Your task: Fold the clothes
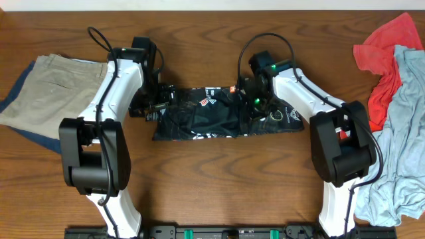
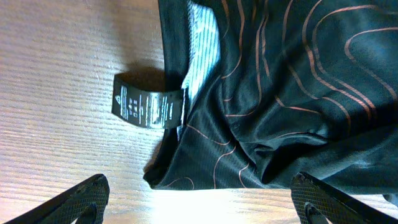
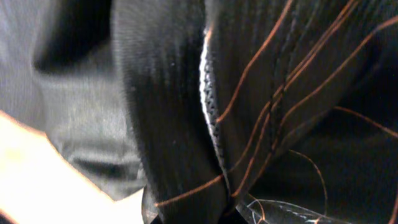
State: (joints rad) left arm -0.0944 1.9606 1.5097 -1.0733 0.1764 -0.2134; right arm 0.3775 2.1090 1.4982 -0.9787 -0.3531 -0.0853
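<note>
On the right edge of the wooden table [image 1: 212, 179] a light-blue garment [image 1: 398, 146] lies heaped. Tan trousers [image 1: 53, 93] lie at the far left, and a red garment [image 1: 385, 60] is at the far right corner. The black jersey [image 1: 206, 119] stretches across the middle as a rumpled band. Over its left end the left gripper [image 2: 202, 194] hangs with jaws wide apart, holding nothing. The right gripper [image 1: 251, 99] is clamped on a bunched fold of the jersey's right half. A small black label [image 2: 149, 104] sticks out from the left edge onto bare wood.
</note>
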